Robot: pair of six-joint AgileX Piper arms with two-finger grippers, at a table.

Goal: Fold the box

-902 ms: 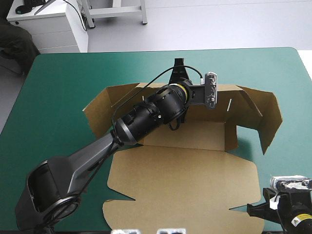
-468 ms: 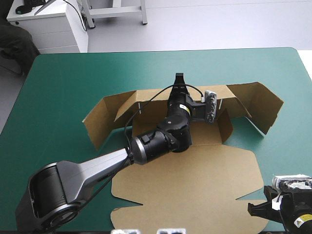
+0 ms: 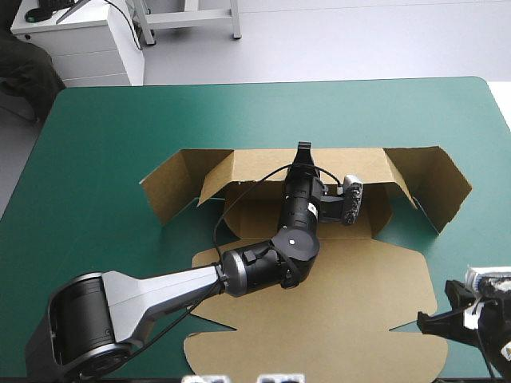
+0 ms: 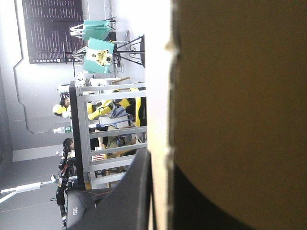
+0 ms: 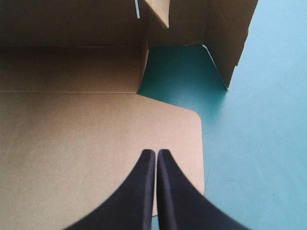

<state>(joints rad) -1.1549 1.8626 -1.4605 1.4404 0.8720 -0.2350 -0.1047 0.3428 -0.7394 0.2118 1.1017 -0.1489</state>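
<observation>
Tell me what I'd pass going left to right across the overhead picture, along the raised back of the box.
Bare teal-green cover → box's left side flap → left gripper, pinching the back wall → box's right side flap.

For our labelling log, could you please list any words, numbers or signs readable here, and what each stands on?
None can be read.
Brown cardboard box sheet: no print shows.
Small yellow label on the black left arm: too small to read.
</observation>
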